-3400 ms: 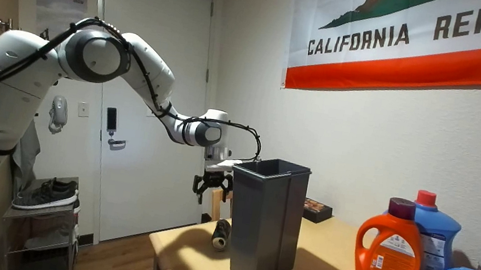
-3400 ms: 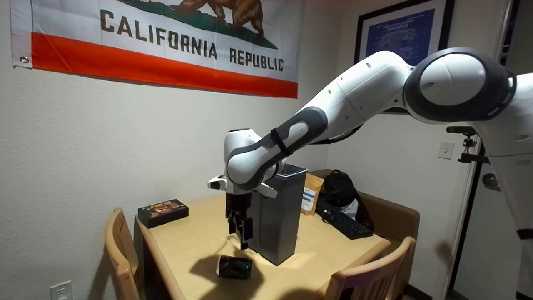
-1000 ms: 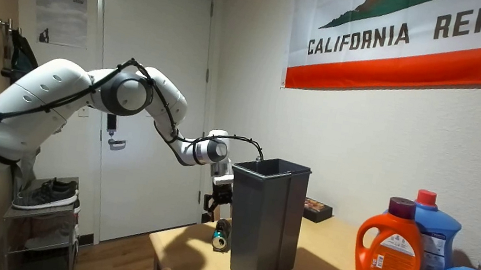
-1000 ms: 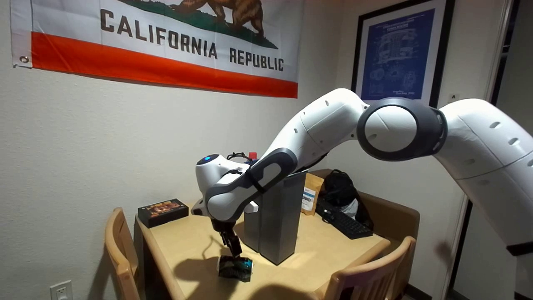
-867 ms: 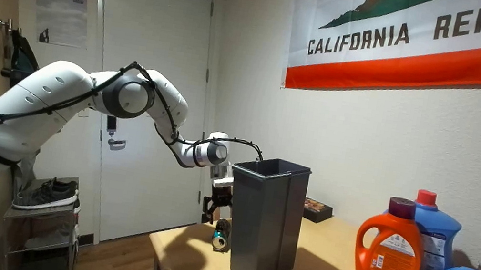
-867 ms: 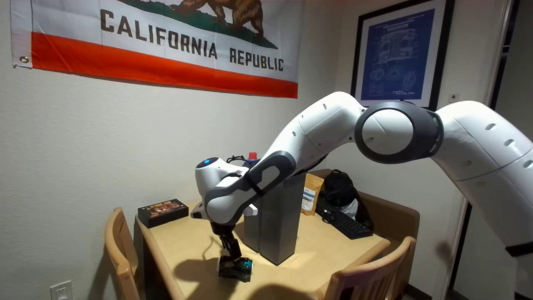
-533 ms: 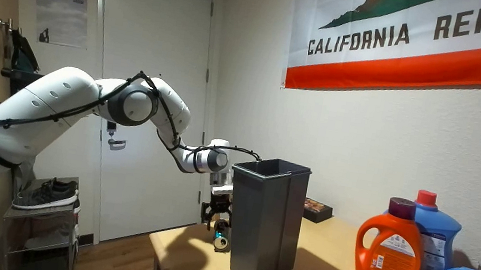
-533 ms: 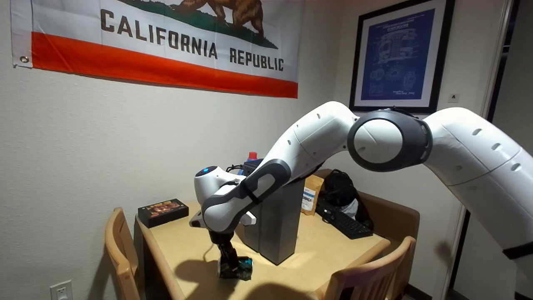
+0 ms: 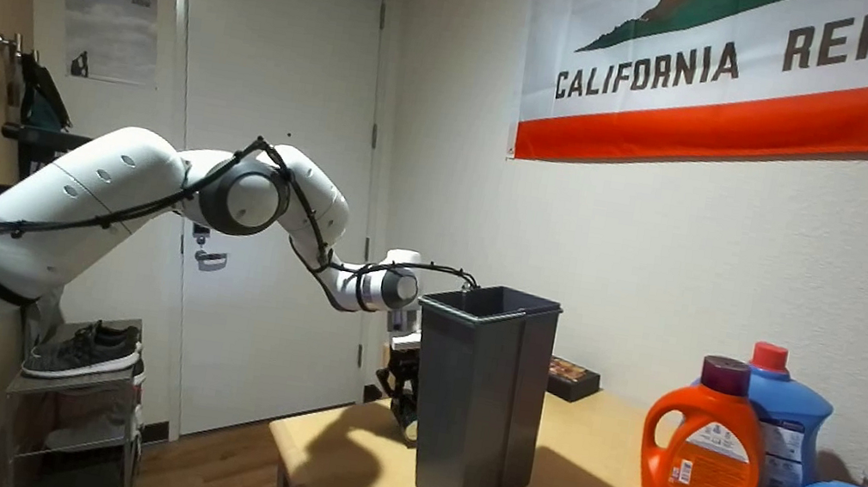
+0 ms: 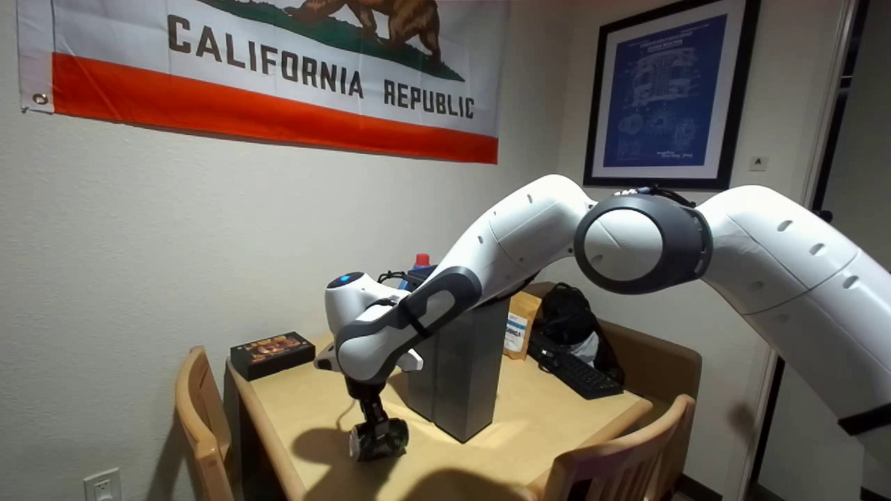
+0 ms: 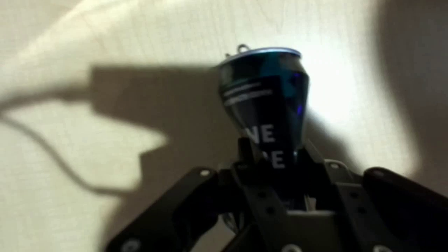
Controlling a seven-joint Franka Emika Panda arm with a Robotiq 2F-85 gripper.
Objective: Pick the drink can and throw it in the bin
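The drink can point(image 11: 264, 91), dark with a teal end and pale lettering, lies on its side between the fingers of my gripper point(image 11: 278, 154) in the wrist view. Both fingers press on its middle, and its sides narrow towards them. In an exterior view the can point(image 10: 397, 435) shows beneath the wrist, slightly tilted; whether it touches the table I cannot tell. The tall grey bin point(image 9: 471, 406) stands upright right beside the gripper and hides most of the can in the other exterior view. The bin's inside bottom is out of sight.
On the table point(image 9: 598, 470) stand an orange detergent jug point(image 9: 700, 460) and a blue bottle point(image 9: 793, 422). A black box point(image 10: 273, 355) lies by the wall. A keyboard point(image 10: 581, 372) and paper pouch point(image 10: 521, 323) are past the bin. Wooden chairs point(image 10: 202, 417) flank the table.
My gripper has come down over the can and its fingers have closed on it. The can has turned and shifted a little with the grip. The bin has not moved.
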